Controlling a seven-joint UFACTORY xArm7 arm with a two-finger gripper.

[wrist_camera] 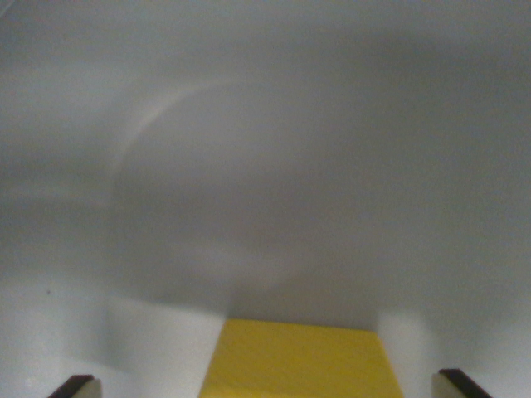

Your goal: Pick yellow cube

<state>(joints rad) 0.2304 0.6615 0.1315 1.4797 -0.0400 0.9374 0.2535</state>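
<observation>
yellow cube [300, 361] sits between gripper [264, 388] fingertips, wide apart, apparently not touching; grey worktop [265, 166] blurred.

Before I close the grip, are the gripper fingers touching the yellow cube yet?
Apart. The wrist view shows pale surface between the yellow cube and each of the fingertips, which stand wide on either side of it.

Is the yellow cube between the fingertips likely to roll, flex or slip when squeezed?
The yellow cube shows a flat top and straight edges, so it probably won't roll. It looks rigid. Its matte face suggests fair grip, though blur hides texture.
</observation>
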